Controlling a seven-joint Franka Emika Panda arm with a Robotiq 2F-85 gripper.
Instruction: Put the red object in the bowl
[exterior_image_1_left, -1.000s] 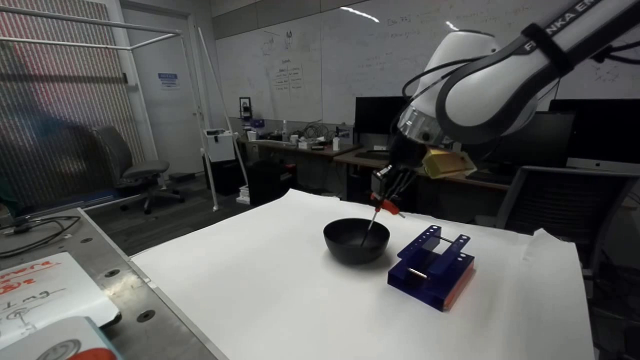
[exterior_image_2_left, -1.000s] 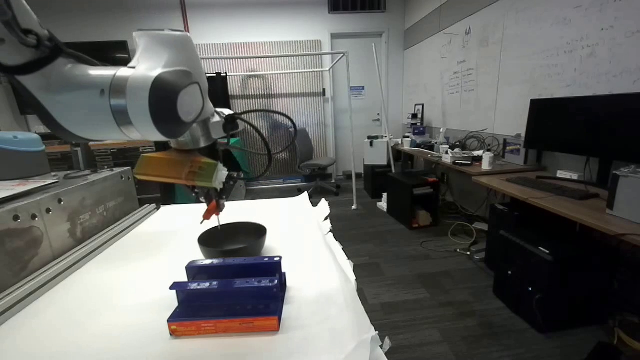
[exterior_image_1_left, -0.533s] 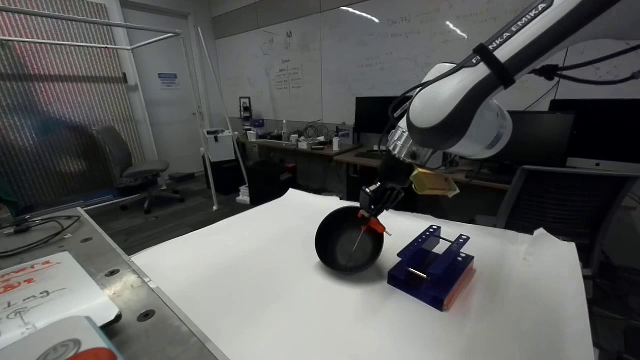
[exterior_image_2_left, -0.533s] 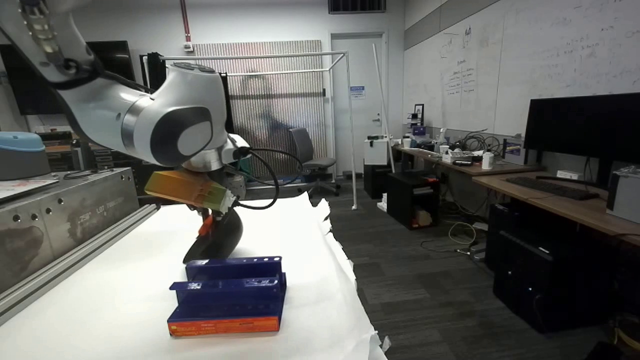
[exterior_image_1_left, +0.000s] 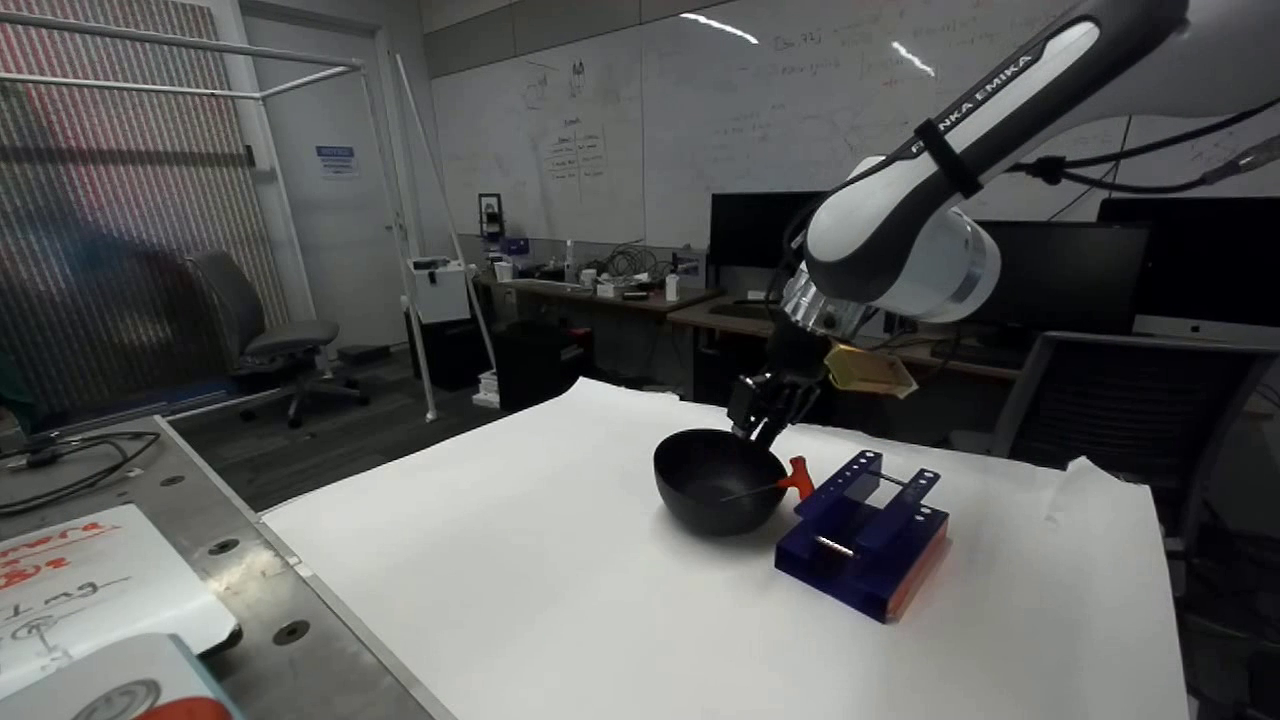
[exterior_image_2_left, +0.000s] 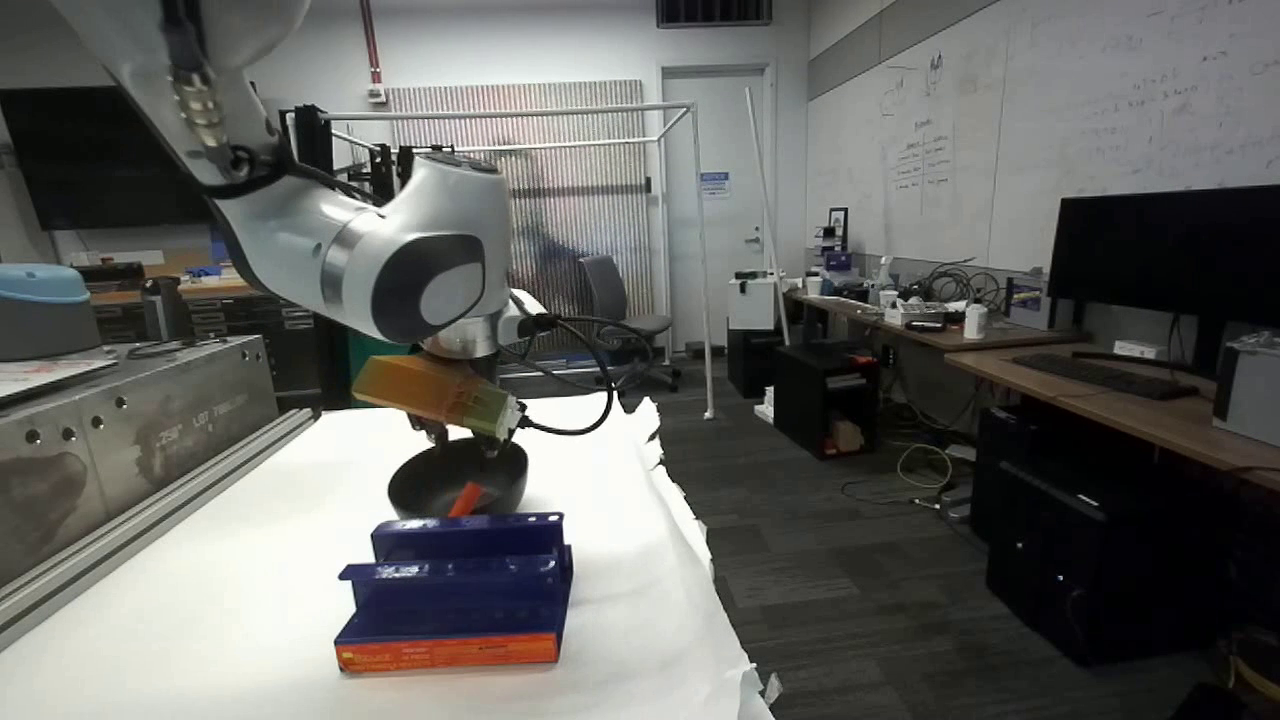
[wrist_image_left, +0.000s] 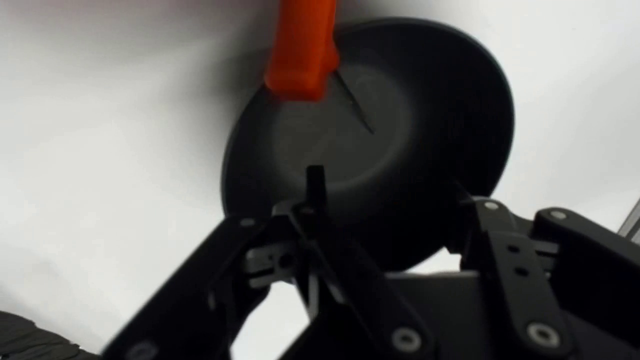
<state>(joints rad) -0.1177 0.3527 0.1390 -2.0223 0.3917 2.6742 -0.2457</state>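
Note:
The red object is a T-handled tool with a thin dark shaft. Its red handle (exterior_image_1_left: 799, 478) hangs over the bowl's rim on the side toward the blue rack, and its shaft lies inside the bowl. The handle also shows in an exterior view (exterior_image_2_left: 466, 498) and large in the wrist view (wrist_image_left: 301, 52). The black bowl (exterior_image_1_left: 705, 510) stands upright on the white table cover, also in the wrist view (wrist_image_left: 450, 95). My gripper (exterior_image_1_left: 755, 432) is just above the bowl's far rim. In the wrist view its fingers (wrist_image_left: 386, 182) are apart with nothing between them, away from the handle.
A dark blue rack (exterior_image_1_left: 860, 560) on an orange-sided base stands close beside the bowl; it is also in an exterior view (exterior_image_2_left: 460, 590). A metal block (exterior_image_2_left: 140, 430) runs along a table side. A yellow-orange box (exterior_image_2_left: 430, 390) is mounted on the wrist.
My gripper held the red handle above the bowl, then went down and the bowl tipped. Now the fingers have let go, the bowl is upright again, and the handle leans over the rim.

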